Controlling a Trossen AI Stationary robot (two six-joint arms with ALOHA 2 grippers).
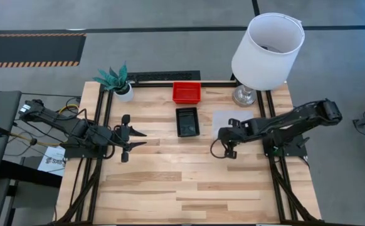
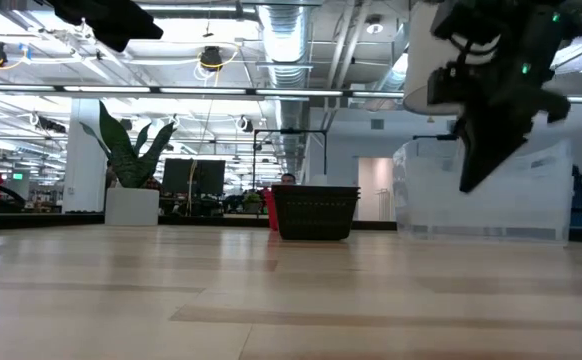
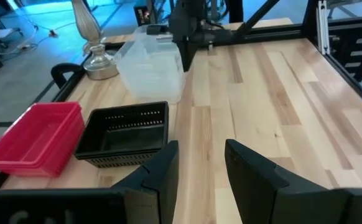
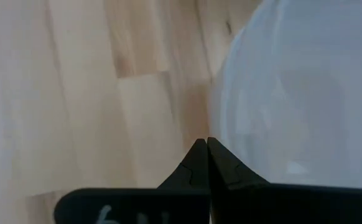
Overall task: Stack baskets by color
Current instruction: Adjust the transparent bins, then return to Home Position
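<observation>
A red basket (image 1: 186,93) sits at the table's far middle, with what looks like another nested under it (image 3: 35,138). A black basket (image 1: 187,121) stands just nearer (image 3: 125,132). A clear basket (image 3: 148,61) rests on the table to the right of the black one (image 2: 481,195). My right gripper (image 4: 206,149) is shut, points steeply down and hangs above the wood beside the clear basket's near rim (image 4: 293,93). My left gripper (image 3: 199,163) stands open at the table's left, raised, aimed across the table at the baskets, with nothing between its fingers.
A white-shaded lamp (image 1: 267,47) stands at the far right corner, its metal foot (image 3: 97,62) close behind the clear basket. A small potted plant (image 1: 116,80) is at the far left corner. Bare wood fills the near half of the table (image 1: 189,188).
</observation>
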